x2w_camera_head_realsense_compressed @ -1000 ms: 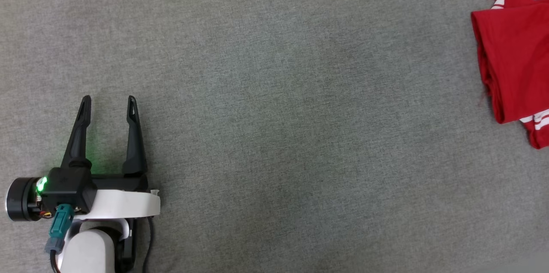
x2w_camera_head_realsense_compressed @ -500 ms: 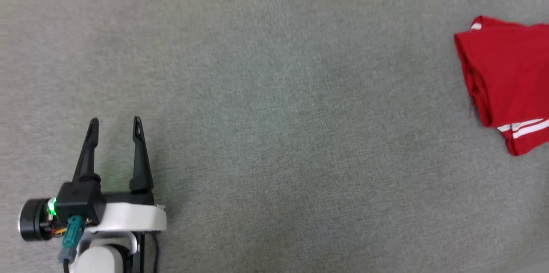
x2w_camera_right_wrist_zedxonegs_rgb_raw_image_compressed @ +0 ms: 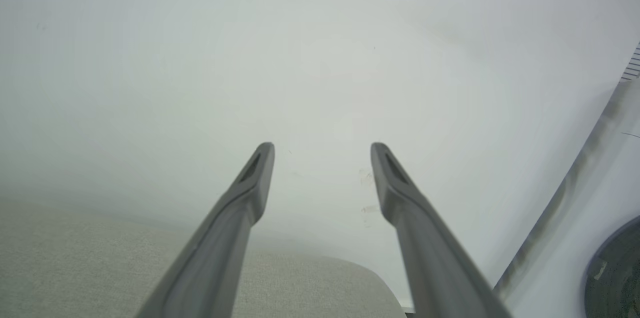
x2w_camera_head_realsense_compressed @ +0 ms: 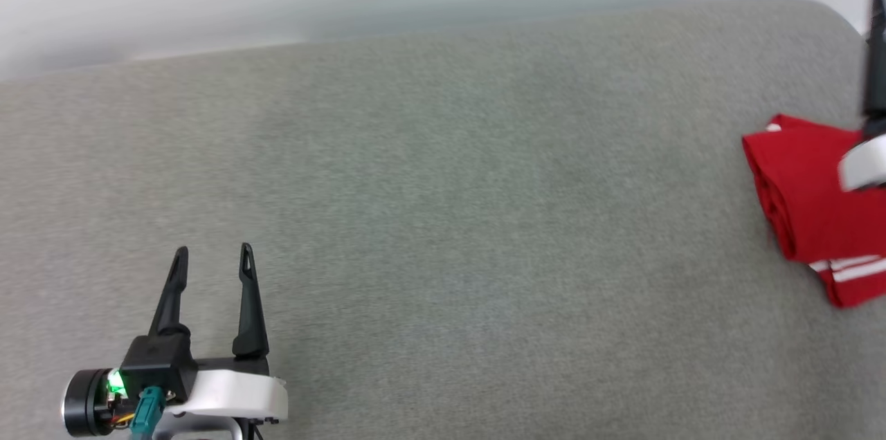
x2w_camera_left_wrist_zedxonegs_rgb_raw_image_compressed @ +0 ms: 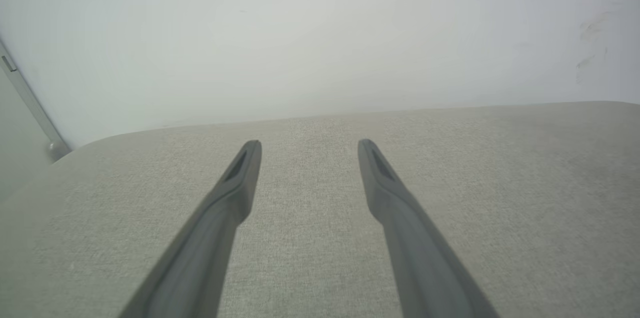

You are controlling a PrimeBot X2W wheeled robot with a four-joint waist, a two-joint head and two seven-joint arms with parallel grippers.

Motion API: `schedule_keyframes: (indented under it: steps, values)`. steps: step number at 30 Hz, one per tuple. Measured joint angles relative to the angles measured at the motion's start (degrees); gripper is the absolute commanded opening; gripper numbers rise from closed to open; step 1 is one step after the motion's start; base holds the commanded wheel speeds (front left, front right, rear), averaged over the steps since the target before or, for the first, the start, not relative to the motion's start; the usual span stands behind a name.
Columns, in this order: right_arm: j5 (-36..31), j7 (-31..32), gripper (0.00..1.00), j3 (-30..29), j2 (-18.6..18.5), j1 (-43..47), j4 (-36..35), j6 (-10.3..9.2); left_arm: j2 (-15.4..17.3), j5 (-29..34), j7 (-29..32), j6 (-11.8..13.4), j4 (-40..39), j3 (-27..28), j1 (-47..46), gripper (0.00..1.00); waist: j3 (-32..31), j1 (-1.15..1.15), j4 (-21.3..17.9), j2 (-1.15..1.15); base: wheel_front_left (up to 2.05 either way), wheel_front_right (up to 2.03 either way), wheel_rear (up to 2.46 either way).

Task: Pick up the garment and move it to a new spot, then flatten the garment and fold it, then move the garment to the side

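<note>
The folded red jersey garment with white striped trim [x2w_camera_head_realsense_compressed: 803, 205] lies at the right edge of the grey woven upholstered surface [x2w_camera_head_realsense_compressed: 443, 218], near the far right corner. The right gripper [x2w_camera_right_wrist_zedxonegs_rgb_raw_image_compressed: 322, 150] hangs over it, dark fingers spread wide and empty. The left gripper [x2w_camera_head_realsense_compressed: 212, 253], equally wide and empty, sits near the front left corner. The set-aside looks done, so any retreat should rise straight up, clear of the loose folds.

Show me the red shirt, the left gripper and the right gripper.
red shirt [x2w_camera_head_realsense_compressed: 803, 208], head view, on the plain red folded body.
left gripper [x2w_camera_head_realsense_compressed: 213, 251], head view, midway between its two fingertips.
right gripper [x2w_camera_right_wrist_zedxonegs_rgb_raw_image_compressed: 322, 149], right wrist view, midway between its two fingertips.
</note>
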Motion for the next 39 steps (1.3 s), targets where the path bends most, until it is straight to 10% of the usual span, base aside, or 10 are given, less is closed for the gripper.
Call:
schedule_keyframes:
  steps: [12,39]
  values:
    - [3.8,-1.0,1.0,4.1,12.6,18.3,-13.8,0.0,-0.2,-0.3,0.0,0.4,1.6,-1.4,1.7,1.0,-4.9,-0.01,5.4,0.0,0.0,0.0,0.0]
    - [5.5,-1.0,1.0,1.7,16.9,37.7,-17.7,0.0,-0.3,-1.8,0.0,-1.4,3.5,-3.6,5.1,1.0,-9.8,0.0,7.0,0.0,0.0,0.0,0.0]
